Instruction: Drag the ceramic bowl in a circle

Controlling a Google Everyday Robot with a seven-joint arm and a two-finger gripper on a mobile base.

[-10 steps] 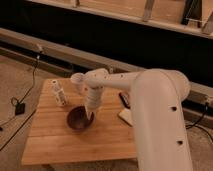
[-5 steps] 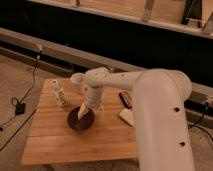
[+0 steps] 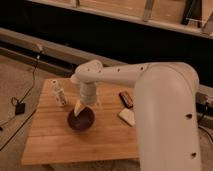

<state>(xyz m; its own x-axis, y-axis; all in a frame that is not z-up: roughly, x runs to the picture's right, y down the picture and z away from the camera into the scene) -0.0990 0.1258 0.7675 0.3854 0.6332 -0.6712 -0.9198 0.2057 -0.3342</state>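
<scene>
1. Gripper (image 3: 80, 108) reaching down from the arm above the upper-left rim of the ceramic bowl (image 3: 81, 119); open.
2. Bowl sitting mid-worktop (image 3: 50, 145), right of the white bottle (image 3: 59, 93).
3. Not shifted versus a second ago, no circular dragging underway.

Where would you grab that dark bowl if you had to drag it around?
Probably by the rim of the ceramic bowl, coming from above: it sits upright with its mouth open, leaving a thin edge to pinch. The gripper is raised above its upper-left rim, close to the white bottle.
</scene>
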